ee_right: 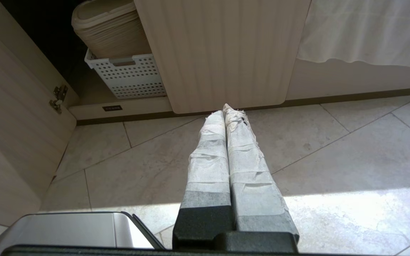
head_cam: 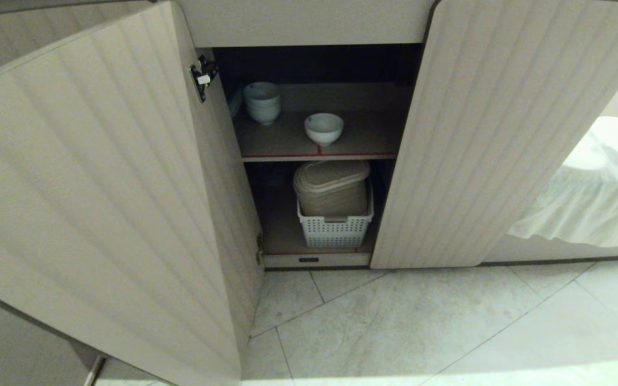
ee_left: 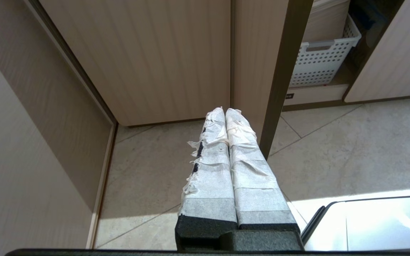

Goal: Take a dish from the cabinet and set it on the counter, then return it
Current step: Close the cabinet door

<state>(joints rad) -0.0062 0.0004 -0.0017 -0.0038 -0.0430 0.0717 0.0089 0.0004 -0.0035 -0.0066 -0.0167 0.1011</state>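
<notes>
Reaching for the bowl (head_cam: pixel 323 128) on the upper cabinet (head_cam: pixel 502 134) shelf, above and ahead of both clenched, empty end effectors (ee_left: pixel 225 111) (ee_right: pixel 223 109), you should pinch its rim gently: smooth, brittle ceramic.

My head camera looks down and forward into the open cabinet (head_cam: pixel 319 102). Both wrist cameras sit low over the tiled floor (ee_right: pixel 315 149), facing the cabinet base. All three views share the white perforated basket (head_cam: pixel 335 230).
</notes>
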